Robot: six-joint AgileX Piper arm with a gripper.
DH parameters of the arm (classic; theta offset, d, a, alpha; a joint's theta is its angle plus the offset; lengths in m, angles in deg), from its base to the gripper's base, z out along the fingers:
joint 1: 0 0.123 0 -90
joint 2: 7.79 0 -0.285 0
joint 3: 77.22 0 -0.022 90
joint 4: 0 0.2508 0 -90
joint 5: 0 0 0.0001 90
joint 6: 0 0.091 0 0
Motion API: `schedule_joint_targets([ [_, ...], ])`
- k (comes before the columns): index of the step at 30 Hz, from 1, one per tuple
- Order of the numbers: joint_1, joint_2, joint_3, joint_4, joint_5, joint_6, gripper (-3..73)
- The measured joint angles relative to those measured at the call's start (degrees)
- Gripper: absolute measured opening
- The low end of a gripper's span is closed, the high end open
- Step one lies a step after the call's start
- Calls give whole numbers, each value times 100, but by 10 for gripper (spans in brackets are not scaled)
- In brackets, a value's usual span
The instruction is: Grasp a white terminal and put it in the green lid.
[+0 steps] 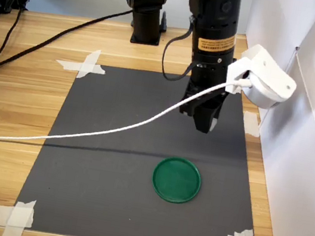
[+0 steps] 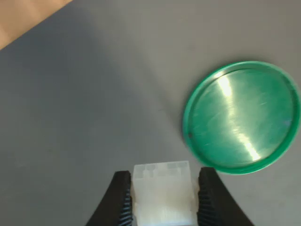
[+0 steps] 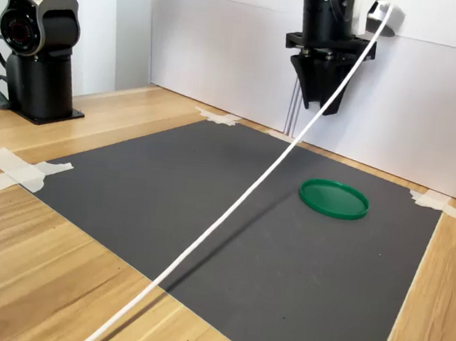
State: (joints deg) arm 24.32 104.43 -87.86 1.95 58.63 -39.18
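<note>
The white terminal [image 2: 163, 192] sits clamped between my gripper [image 2: 163, 197] fingers, both serrated pads [image 2: 123, 197] pressed against its sides. I hang above the dark mat [image 1: 110, 146], off its surface, while the green lid [image 1: 177, 180] lies empty near the mat's edge closest to the white wall [image 1: 306, 167].

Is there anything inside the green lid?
No. In the wrist view the green lid is empty and shiny. The white terminal is held in the gripper, up off the black mat. Its lower part is cut off.
</note>
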Motion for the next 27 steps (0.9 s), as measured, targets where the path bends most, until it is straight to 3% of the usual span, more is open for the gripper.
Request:
schedule_joint_targets([
  [10, -343, 887, -904, -195, 236, 279, 320],
  [27, -571, 1339, -936, -360, -123, 496, 320],
])
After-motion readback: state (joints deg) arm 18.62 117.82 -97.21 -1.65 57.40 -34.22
